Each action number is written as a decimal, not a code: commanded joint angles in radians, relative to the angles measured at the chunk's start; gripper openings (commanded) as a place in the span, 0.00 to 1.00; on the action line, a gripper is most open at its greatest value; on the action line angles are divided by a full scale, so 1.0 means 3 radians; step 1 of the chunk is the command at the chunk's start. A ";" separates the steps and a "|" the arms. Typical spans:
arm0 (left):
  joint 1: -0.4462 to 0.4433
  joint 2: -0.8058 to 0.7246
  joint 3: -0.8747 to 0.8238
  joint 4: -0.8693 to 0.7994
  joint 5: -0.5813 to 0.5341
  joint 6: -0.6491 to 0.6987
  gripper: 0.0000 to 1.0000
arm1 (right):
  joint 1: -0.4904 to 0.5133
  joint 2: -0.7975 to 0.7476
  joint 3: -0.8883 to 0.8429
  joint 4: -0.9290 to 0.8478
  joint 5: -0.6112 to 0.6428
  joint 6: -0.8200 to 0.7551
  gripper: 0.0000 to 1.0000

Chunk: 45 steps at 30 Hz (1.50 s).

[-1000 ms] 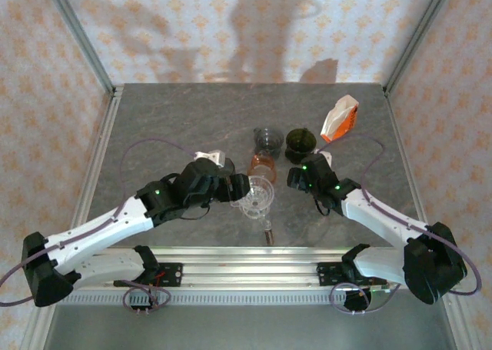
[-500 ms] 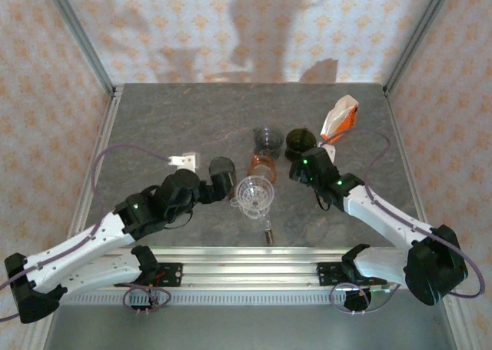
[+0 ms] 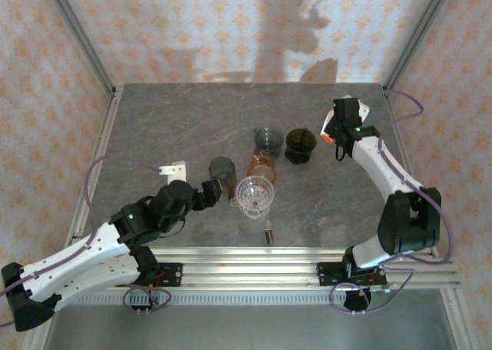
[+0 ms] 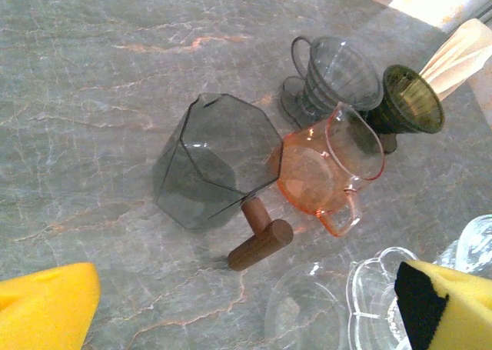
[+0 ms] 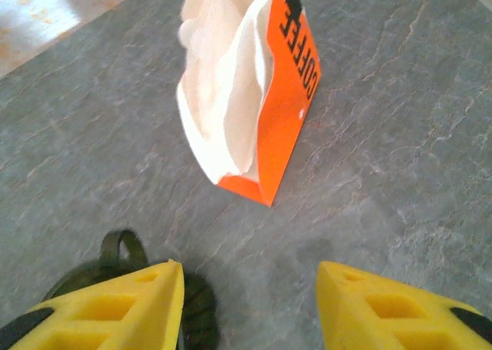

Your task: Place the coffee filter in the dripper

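Note:
The orange coffee filter packet (image 3: 332,127) lies at the back right with white filters (image 5: 219,96) showing at its open side. My right gripper (image 3: 340,135) hovers over it, closing and still empty (image 5: 250,304), the packet just ahead of the fingertips. Several drippers stand mid-table: clear glass (image 3: 256,194), grey faceted with a wooden handle (image 3: 221,168), orange (image 3: 261,165), smoke grey (image 3: 267,140) and dark green (image 3: 300,144). My left gripper (image 3: 207,196) is open (image 4: 246,311), just near-left of the grey dripper (image 4: 215,159) and holding nothing.
The dark green dripper (image 5: 123,265) sits right by my right gripper's left finger (image 5: 115,304). A small brown object (image 3: 268,232) lies near the front rail. Metal frame posts and patterned walls bound the table (image 3: 154,127).
My left arm has drawn back to the near left, away from the clear dripper, uncovering the grey dripper. My right arm has swung from the table's middle to the back right over the packet.

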 commanded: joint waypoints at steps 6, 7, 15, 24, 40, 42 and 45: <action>-0.0007 -0.0007 -0.0122 0.0069 -0.0063 0.0056 0.99 | -0.0268 0.0647 0.0512 -0.0241 0.0007 -0.0122 0.47; -0.0009 -0.0008 -0.0125 0.0065 -0.0064 0.0059 1.00 | -0.0282 0.0700 0.0534 -0.0214 -0.0036 -0.0164 0.47; -0.0006 -0.0027 -0.0170 0.0077 -0.0093 0.0087 0.99 | -0.0333 0.0956 0.0538 0.0012 -0.0142 -0.0330 0.47; -0.0002 -0.0018 -0.0189 0.0116 -0.0088 0.0082 0.99 | -0.0357 0.1114 0.0566 0.0191 -0.0191 -0.0469 0.47; 0.0007 0.0186 -0.0178 0.0237 -0.0016 0.0067 0.99 | -0.0376 0.1274 0.0415 0.0669 -0.0248 -0.0840 0.39; 0.0012 0.0201 -0.0176 0.0249 -0.0013 0.0064 0.99 | -0.0379 0.1275 0.0393 0.0705 -0.0248 -0.0903 0.36; 0.0012 0.0225 -0.0176 0.0260 -0.0002 0.0064 0.99 | -0.0378 0.1280 0.0375 0.0721 -0.0248 -0.1012 0.30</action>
